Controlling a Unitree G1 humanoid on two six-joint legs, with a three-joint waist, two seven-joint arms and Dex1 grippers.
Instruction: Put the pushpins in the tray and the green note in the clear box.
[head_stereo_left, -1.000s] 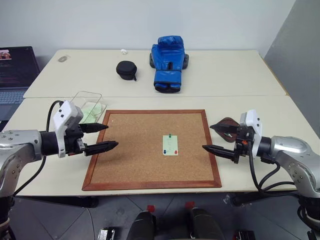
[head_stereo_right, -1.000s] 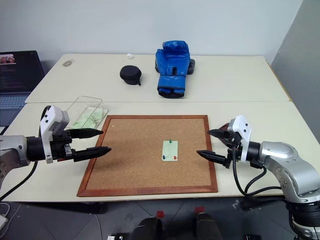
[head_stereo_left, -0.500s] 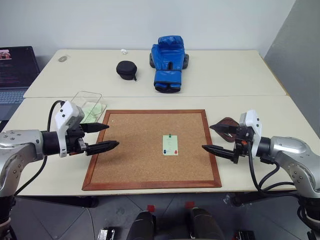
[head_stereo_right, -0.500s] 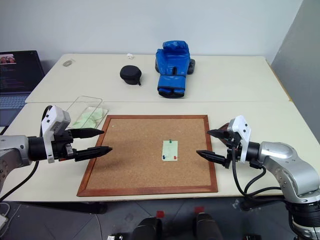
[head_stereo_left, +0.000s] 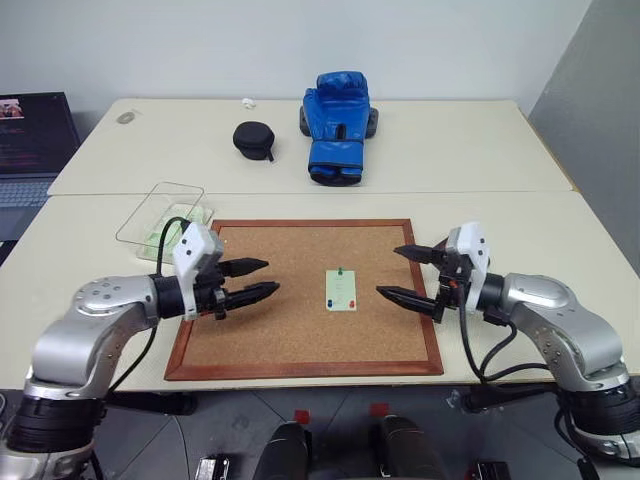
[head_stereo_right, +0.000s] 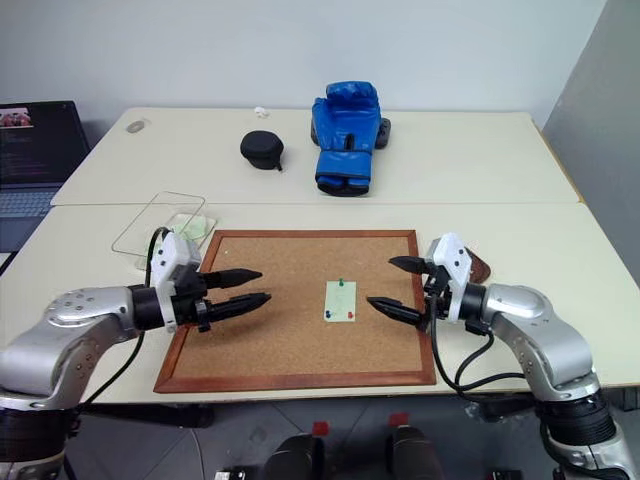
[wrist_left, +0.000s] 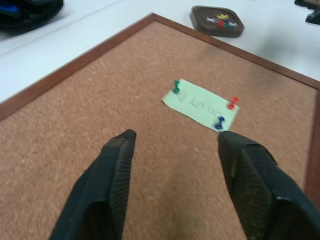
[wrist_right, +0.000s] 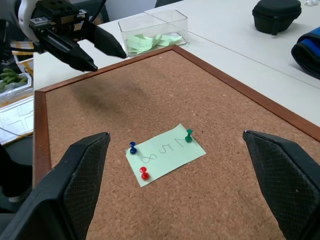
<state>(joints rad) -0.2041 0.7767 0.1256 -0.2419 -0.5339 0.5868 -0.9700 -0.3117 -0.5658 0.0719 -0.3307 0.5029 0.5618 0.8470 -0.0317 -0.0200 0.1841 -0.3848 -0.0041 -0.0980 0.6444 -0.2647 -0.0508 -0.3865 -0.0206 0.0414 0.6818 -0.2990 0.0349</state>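
Green note, pinned on the cork board, lies between both parted end effectors, touching neither.

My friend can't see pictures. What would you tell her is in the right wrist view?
A green note is pinned to a cork board by green, blue and red pushpins, between the right gripper's wide-open black fingers. Beyond it hovers the left gripper, near a clear box holding green slips.
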